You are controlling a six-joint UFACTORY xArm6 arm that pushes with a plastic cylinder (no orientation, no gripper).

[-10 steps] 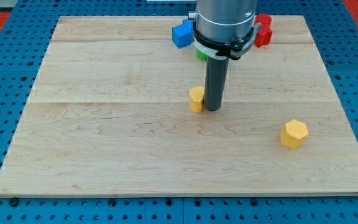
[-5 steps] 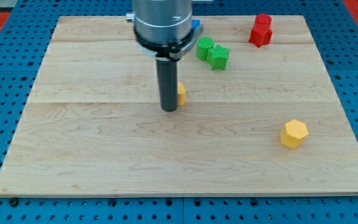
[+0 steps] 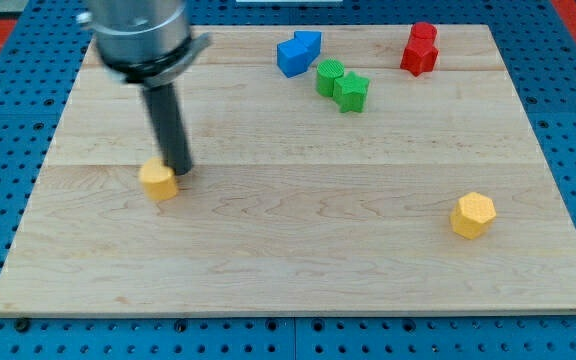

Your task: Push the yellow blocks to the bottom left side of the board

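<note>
A small yellow block (image 3: 158,181) lies left of the board's middle. My tip (image 3: 178,172) rests just to its upper right, touching or nearly touching it. A second yellow block, hexagonal (image 3: 473,215), lies at the view's right, below mid height, far from the tip. The dark rod rises from the tip to the grey arm body at the view's top left.
Two blue blocks (image 3: 298,53) sit at the view's top centre. Two green blocks (image 3: 341,84) lie just below and right of them. Two red blocks (image 3: 420,49) sit at the top right. The wooden board (image 3: 288,270) lies on a blue pegboard.
My tip has swept leftward across the board. The small yellow block has moved with it from the board's centre to the left. The hexagonal yellow block has not moved.
</note>
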